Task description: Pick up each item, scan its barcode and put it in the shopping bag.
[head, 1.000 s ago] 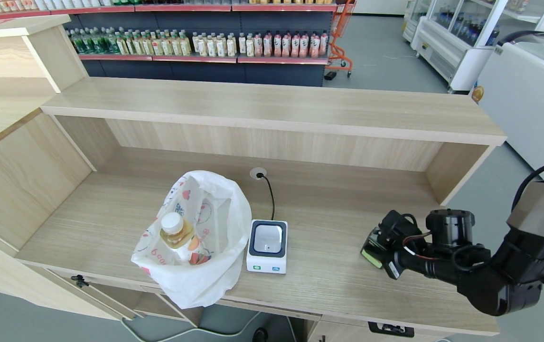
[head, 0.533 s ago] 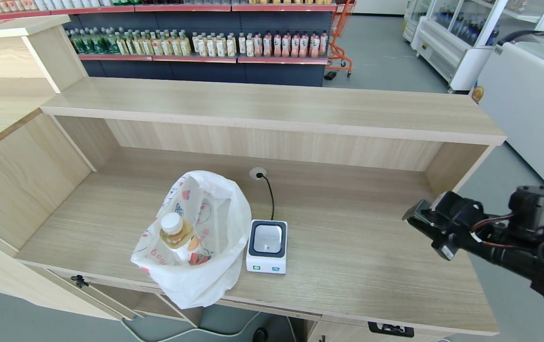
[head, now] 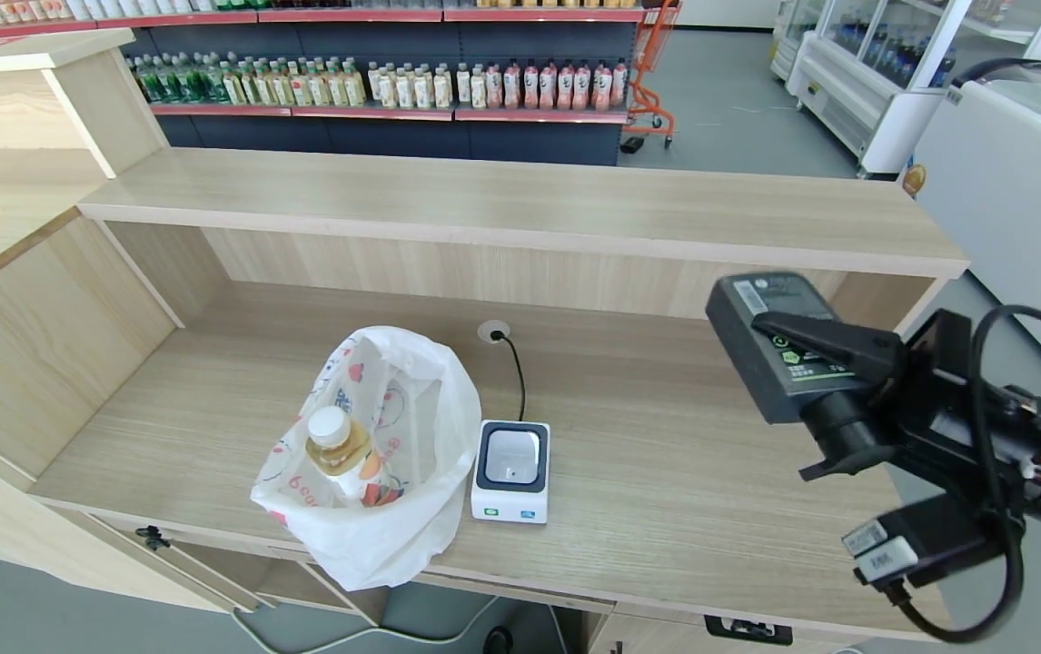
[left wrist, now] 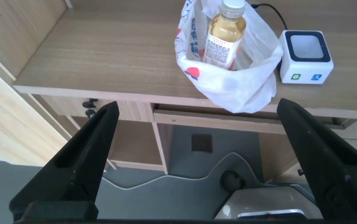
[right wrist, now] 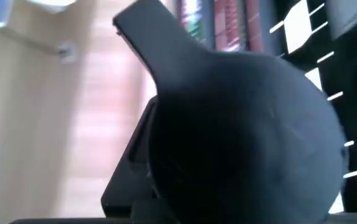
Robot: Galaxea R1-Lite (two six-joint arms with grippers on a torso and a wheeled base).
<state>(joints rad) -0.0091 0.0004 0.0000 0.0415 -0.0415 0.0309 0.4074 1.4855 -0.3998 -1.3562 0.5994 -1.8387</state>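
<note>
A white shopping bag point(head: 411, 409) stands open on the wooden counter point(head: 666, 454), with a capped bottle of yellow drink point(head: 336, 442) upright inside it. The white barcode scanner point(head: 511, 469) sits just right of the bag. My right gripper point(head: 779, 396) is raised above the counter's right end, shut on a dark box point(head: 770, 350) whose labelled face points up. Seen from the right wrist, the dark box point(right wrist: 247, 137) is close and blurred. My left gripper point(left wrist: 198, 106) hangs open higher than the counter top, in front of the bag point(left wrist: 240, 87), bottle point(left wrist: 223, 37) and scanner point(left wrist: 306, 55).
A raised wooden ledge point(head: 520, 204) runs along the back of the counter and side walls close it in. The scanner's black cable point(head: 517, 377) leads to a hole in the counter. Shelves of drinks point(head: 375, 82) and freezers point(head: 1002, 154) stand beyond.
My right arm has lifted the dark box from low over the counter's right side to well above it, turning it so the labelled face shows. Bag, bottle and scanner have stayed put.
</note>
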